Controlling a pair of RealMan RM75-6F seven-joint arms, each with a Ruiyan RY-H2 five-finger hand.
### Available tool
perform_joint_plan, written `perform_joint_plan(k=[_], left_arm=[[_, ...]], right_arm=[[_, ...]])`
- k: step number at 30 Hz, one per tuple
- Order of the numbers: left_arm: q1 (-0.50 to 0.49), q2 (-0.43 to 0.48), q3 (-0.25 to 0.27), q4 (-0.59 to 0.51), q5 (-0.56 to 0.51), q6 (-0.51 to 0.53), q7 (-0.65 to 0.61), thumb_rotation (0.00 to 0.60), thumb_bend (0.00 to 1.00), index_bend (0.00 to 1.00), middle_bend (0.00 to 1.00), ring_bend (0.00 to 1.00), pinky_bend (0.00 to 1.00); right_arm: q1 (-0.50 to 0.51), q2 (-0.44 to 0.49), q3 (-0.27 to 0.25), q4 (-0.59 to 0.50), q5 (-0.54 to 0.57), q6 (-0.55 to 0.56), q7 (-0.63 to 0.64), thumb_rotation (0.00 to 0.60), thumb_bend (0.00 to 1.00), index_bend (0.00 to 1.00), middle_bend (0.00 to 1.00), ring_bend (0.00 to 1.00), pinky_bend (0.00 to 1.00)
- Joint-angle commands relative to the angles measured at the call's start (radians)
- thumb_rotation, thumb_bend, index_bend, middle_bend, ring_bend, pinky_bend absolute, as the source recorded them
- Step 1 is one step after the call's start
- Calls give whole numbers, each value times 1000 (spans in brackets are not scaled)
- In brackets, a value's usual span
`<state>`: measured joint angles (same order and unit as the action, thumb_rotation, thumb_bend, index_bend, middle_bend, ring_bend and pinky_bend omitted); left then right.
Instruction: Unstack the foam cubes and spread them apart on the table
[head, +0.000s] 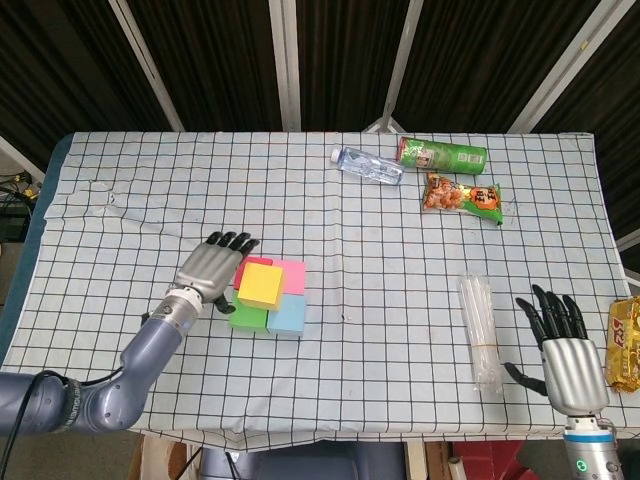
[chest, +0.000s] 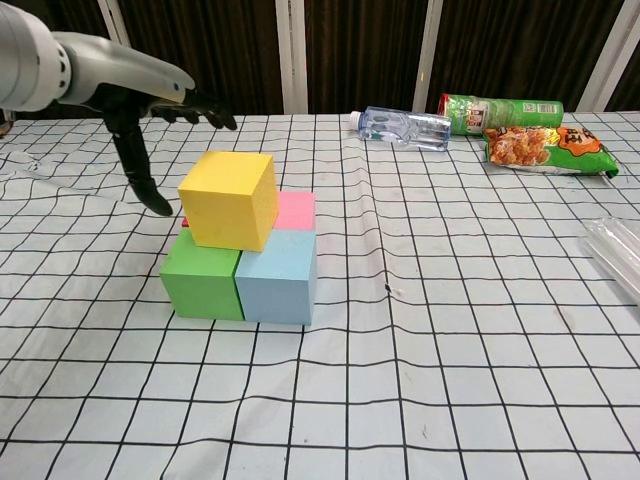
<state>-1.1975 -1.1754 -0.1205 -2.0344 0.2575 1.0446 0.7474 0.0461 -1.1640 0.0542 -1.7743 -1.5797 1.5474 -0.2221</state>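
A yellow foam cube (head: 261, 285) (chest: 230, 199) sits on top of a square of others: green (head: 246, 314) (chest: 203, 275), light blue (head: 288, 315) (chest: 279, 276), pink (head: 293, 273) (chest: 295, 210) and a red one (head: 250, 264) mostly hidden behind. My left hand (head: 210, 269) (chest: 140, 96) hovers open just left of the stack, fingers stretched toward the yellow cube, thumb hanging down, touching nothing. My right hand (head: 562, 350) is open near the table's front right edge, far from the cubes; the chest view does not show it.
A water bottle (head: 367, 166) (chest: 403, 127), a green can (head: 442, 153) (chest: 500, 110) and a snack bag (head: 463, 196) (chest: 545, 148) lie at the back right. A clear plastic sleeve (head: 479, 331) lies beside my right hand. A yellow packet (head: 626, 344) sits at the right edge.
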Motion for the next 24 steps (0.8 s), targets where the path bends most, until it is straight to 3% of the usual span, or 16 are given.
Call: perform_joint_plan(k=[1, 5, 8, 12, 15, 24], left_arm=[[-5, -40, -1, 19, 25, 22, -3, 600, 0, 4, 15, 8, 66], [-9, -67, 0, 24, 35, 45, 2, 600, 28, 29, 76, 84, 126], [-8, -84, 1, 29, 44, 58, 4, 600, 104, 69, 149, 189, 205], [-4, -97, 7, 40, 76, 72, 9, 600, 236, 207, 342, 350, 370], [1, -111, 22, 59, 122, 106, 27, 600, 266, 285, 434, 423, 420], [42, -128, 30, 103, 250, 159, 7, 600, 303, 334, 485, 474, 446]], right_arm=[[0, 2, 1, -1, 3, 0, 3, 600, 59, 169, 43, 64, 0], [0, 3, 2, 0, 2, 2, 7, 600, 59, 169, 43, 64, 0], [-1, 5, 2, 0, 2, 3, 15, 600, 59, 169, 43, 64, 0], [-2, 9, 3, 1, 4, 4, 24, 600, 59, 170, 43, 64, 0], [-3, 11, 1, 1, 2, 4, 31, 600, 59, 169, 43, 64, 0], [4, 14, -1, 0, 6, -12, 41, 600, 58, 170, 43, 74, 0]])
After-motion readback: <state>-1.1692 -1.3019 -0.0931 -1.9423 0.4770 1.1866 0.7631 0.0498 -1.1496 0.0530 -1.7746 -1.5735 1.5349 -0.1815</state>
